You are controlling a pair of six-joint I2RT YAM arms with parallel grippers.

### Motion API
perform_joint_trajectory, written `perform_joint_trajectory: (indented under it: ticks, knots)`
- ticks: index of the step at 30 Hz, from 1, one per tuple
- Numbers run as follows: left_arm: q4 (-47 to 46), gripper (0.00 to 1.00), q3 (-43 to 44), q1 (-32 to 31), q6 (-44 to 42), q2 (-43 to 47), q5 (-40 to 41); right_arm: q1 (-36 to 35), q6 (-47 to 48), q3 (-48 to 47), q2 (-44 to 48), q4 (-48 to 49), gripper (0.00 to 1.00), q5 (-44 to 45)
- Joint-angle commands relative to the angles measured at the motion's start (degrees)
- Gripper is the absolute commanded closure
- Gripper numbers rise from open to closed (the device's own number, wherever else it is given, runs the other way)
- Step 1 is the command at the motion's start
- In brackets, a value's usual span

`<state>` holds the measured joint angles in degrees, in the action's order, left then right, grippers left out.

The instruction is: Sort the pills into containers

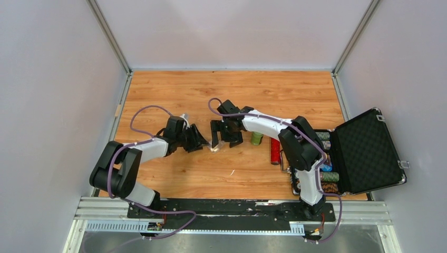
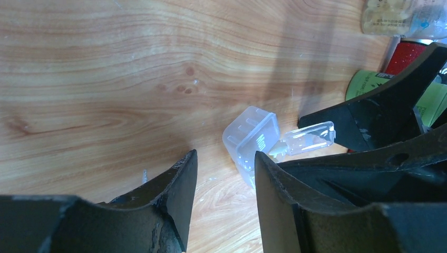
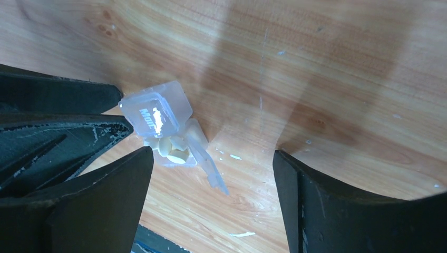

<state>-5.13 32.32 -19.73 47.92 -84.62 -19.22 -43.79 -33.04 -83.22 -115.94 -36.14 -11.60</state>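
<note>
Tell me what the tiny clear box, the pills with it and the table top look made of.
Tiny box: clear, colourless plastic, glossy; the wood shows through its walls. Pills: cream, matte, probably pressed powder. Table top: wood-grain surface, smooth with a slight sheen; laminate or solid wood, cannot tell.

Robotics lab enclosure, plain grey walls, aluminium frame posts, wood-grain table (cabled mounting rail at its edge)
</note>
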Motion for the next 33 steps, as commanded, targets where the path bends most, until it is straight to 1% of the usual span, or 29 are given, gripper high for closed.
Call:
perform_joint_trajectory:
  ticks: [1, 8, 12, 16, 19, 25, 31, 33]
  knots:
    - [-0.3, 0.48, 1.9, 0.4, 1.6, -2.2, -1.2, -1.0, -1.5, -2.5, -1.2, 0.6, 0.13, 4.8]
    - [3.3, 0.49, 2.3, 0.4, 2.3, -2.2, 0.0, -2.2, -2.0, -3.3, -2.6, 0.1, 0.12, 4.5]
    - [5.6, 0.51, 2.7, 0.4, 1.7, -2.1, 1.2, -2.5, -2.0, -3.8, -3.2, -0.3, 0.12, 5.0]
    - [7.0, 0.58, 2.7, 0.4, 1.6, -3.0, 1.5, -2.7, -1.8, -3.9, -3.1, -1.2, 0.15, 7.6]
    - [6.5, 0.59, 2.5, 0.4, 1.6, -3.7, 0.8, -2.8, -1.5, -3.3, -2.8, -1.3, 0.21, 8.5]
    - [6.5, 0.57, 3.0, 0.4, 1.4, -3.3, 0.6, -2.8, -0.9, -3.1, -2.6, -1.3, 0.26, 8.2]
    - [6.1, 0.50, 3.7, 0.4, 2.7, -2.7, -0.2, -2.8, -0.3, -2.5, -1.6, -0.8, 0.38, 6.9]
    - [5.6, 0.48, 3.7, 0.4, 3.3, -2.7, -0.5, -2.7, -0.8, -2.1, -0.9, -0.5, 0.36, 6.4]
